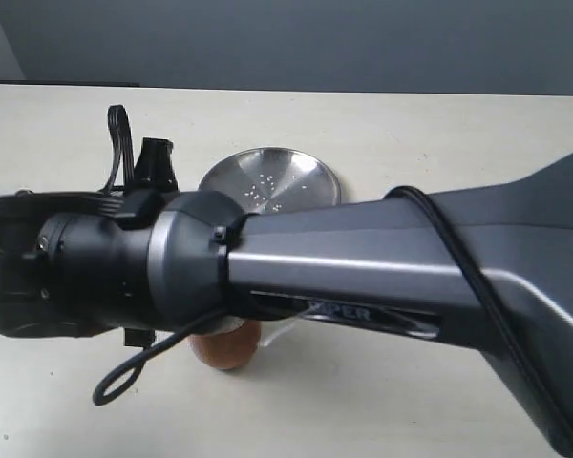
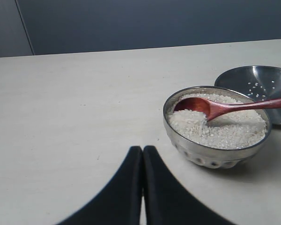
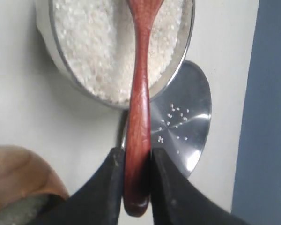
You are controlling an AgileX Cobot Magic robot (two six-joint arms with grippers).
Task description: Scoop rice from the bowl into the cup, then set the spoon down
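Where the right jaws close: on the thin handle of the spoon (image 3: 138, 93), near its end, with one dark finger (image 3: 107, 187) pressed to each side of the wood.
Spoon: glossy red-brown. Its oval end lies in the rice (image 2: 225, 133) close to one side of the rim, and its handle runs out across the opposite side.
Rice: a heap of small white grains that fills the bowl (image 2: 210, 157) almost to the rim.
Bowl: round, deep, shiny steel, standing on the pale bench (image 2: 84, 103).
Plate (image 3: 189, 117): flat, shallow steel, just beside the bowl, with a few loose grains on it. The spoon's handle passes over its edge.
Cup (image 1: 227, 345): reddish-brown wood, standing on the bench near the right jaws, in front of the plate in the exterior view.
Left jaws: pressed together with nothing between them, the two black fingers (image 2: 124, 187) touching along their length. They sit well above bare bench, near the bowl and apart from it.
In the way: in the exterior view the right arm (image 1: 382, 258) stretches across the whole picture. It hides the bowl, the spoon and the grip, and covers all but the lower part of the cup. Only the plate shows clear behind it. A black cable (image 1: 124, 377) loops down under the wrist.
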